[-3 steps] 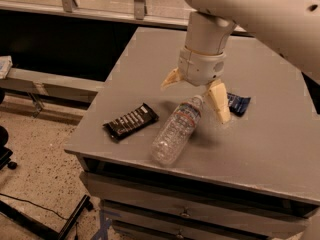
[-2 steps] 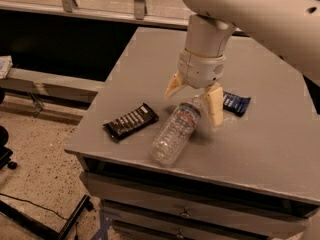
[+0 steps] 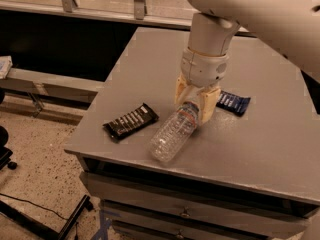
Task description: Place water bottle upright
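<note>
The water bottle (image 3: pixel 172 133), clear ribbed plastic, lies on its side on the grey table (image 3: pixel 145 59) near the front edge. Its base points toward the front left and its neck end points up toward the gripper. My gripper (image 3: pixel 194 104) hangs straight down over the neck end. Its cream fingers (image 3: pixel 208 104) are closed in on either side of the neck, which hides the cap. The bottle's body still rests on the table.
A black snack bar (image 3: pixel 131 122) lies just left of the bottle. A blue snack bar (image 3: pixel 233 103) lies right of the gripper. The table's front edge (image 3: pixel 165 169) is close below the bottle, with drawers beneath. The floor drops away on the left.
The gripper has come down onto the bottle's neck end and its fingers have narrowed from a wide spread to a grip around the neck. The bottle has barely shifted.
</note>
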`<state>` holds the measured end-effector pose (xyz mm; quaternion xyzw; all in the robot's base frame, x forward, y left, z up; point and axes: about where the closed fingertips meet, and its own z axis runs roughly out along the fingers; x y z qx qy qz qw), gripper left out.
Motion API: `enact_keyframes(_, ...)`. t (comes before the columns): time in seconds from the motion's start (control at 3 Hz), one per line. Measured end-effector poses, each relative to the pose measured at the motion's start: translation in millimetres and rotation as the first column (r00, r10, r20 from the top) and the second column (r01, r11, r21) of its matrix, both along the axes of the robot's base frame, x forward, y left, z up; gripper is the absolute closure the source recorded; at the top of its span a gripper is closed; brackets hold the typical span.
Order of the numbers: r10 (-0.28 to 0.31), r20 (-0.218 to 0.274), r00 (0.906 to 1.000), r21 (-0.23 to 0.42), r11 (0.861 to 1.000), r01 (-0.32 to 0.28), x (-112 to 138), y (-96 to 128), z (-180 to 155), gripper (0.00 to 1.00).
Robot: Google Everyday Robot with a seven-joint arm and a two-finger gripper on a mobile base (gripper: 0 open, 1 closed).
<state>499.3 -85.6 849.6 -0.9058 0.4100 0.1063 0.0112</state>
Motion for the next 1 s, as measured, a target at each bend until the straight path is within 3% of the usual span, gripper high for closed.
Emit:
enact_keyframes(0.33, -0.039, 0.046, 0.9981, 0.024, 0.999, 0.038, 4.8, -10.6, 19.9, 0.88)
enact_keyframes(0.67, -0.08, 0.096, 0.9922, 0.047, 0.996, 0.075, 10.9, -21.2, 41.7, 1.0)
enact_keyframes(1.0, -0.156, 0.158, 0.975, 0.077, 0.986, 0.146, 15.8, -31.6, 64.5, 1.0)
